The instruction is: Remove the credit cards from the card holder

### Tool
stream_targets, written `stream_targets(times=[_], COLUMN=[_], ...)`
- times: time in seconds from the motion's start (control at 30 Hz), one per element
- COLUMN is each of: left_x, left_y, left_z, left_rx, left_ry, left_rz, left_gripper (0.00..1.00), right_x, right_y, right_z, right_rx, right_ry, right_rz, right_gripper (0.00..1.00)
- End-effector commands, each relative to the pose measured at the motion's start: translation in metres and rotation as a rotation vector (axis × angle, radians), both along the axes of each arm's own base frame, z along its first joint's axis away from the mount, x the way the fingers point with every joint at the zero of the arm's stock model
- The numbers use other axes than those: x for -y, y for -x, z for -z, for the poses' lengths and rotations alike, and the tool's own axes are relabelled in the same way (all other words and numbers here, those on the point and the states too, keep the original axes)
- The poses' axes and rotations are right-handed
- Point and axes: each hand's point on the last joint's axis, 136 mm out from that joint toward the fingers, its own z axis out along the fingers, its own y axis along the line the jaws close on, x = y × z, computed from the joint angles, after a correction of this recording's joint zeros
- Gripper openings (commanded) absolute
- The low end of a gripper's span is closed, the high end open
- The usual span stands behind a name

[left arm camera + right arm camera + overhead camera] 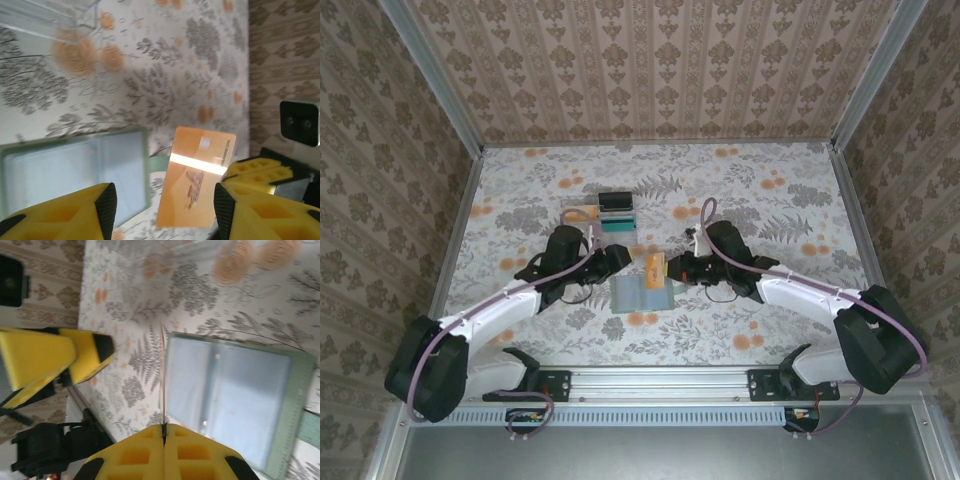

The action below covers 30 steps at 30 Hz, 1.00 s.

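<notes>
Tabletop [790,210]: cloth printed with flowers and ferns, with papered walls around it.
Card holder [235,390]: soft sage-green bifold lying open and flat between the arms, paler pockets facing up, probably so the cards slide out easily.
Credit card [196,185]: stiff, glossy orange plastic with a glinting stripe, held just beside the holder and apparently free of its pocket.
Right gripper [163,430]: yellow fingers pinched tight on the card's edge.
Left gripper [163,200]: fingers spread wide and holding nothing, close to the card, likely ready to take it.
Remaining cards: cannot tell.
</notes>
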Motion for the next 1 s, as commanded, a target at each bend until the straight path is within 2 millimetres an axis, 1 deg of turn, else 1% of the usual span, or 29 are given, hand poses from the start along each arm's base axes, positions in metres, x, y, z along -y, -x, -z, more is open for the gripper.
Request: stream_targets(times=[0.0,0.07,0.23,0.3,0.43,0.57,0.63,0.67,0.7,0.73,0.77,0.8,0.83,0.9,0.97], left_x=[0.021,0.026,0.030,0.034,0.037,0.036,0.035,0.034,0.033,0.033,0.032,0.032,0.031,0.028,0.022], left_y=[-0.001,-0.001,0.000,0.005,0.008,0.010,0.010,0.010,0.010,0.010,0.011,0.011,0.011,0.010,0.008], left_z=[-0.021,-0.023,-0.025,-0.028,-0.031,-0.037,-0.038,-0.039,-0.041,-0.042,-0.043,-0.045,-0.046,-0.048,-0.047], left_rx=[-0.007,-0.014,-0.013,-0.021,-0.018,-0.003,0.000,0.003,0.008,0.014,0.015,0.021,0.023,0.035,0.037], left_ry=[0.153,0.171,0.178,0.197,0.212,0.223,0.221,0.220,0.220,0.221,0.218,0.214,0.207,0.185,0.157], left_rz=[0.058,0.078,0.097,0.133,0.153,0.159,0.152,0.148,0.145,0.144,0.144,0.144,0.145,0.143,0.138], left_gripper=[0.55,0.53,0.51,0.49,0.42,0.31,0.23,0.19,0.16,0.12,0.08,0.06,0.06,0.03,0.01], right_x=[-0.015,-0.018,-0.021,-0.023,-0.025,-0.024,-0.024,-0.024,-0.024,-0.024,-0.024,-0.024,-0.024,-0.021,-0.015], right_y=[-0.003,-0.003,-0.006,-0.008,-0.009,-0.010,-0.012,-0.012,-0.013,-0.012,-0.013,-0.013,-0.013,-0.013,-0.014], right_z=[-0.039,-0.044,-0.049,-0.049,-0.044,-0.042,-0.030,-0.028,-0.028,-0.026,-0.025,-0.024,-0.023,-0.020,-0.017], right_rx=[0.067,0.075,0.084,0.086,0.075,0.076,0.053,0.048,0.047,0.042,0.041,0.038,0.038,0.032,0.027], right_ry=[-0.109,-0.129,-0.147,-0.152,-0.150,-0.147,-0.129,-0.127,-0.125,-0.121,-0.117,-0.114,-0.111,-0.096,-0.076], right_rz=[-0.065,-0.073,-0.079,-0.079,-0.082,-0.080,-0.075,-0.074,-0.075,-0.079,-0.081,-0.081,-0.081,-0.072,-0.054], right_gripper=[0.00,0.00,0.00,0.00,0.00,0.00,0.00,0.00,0.02,0.11,0.13,0.16,0.21,0.52,0.72])
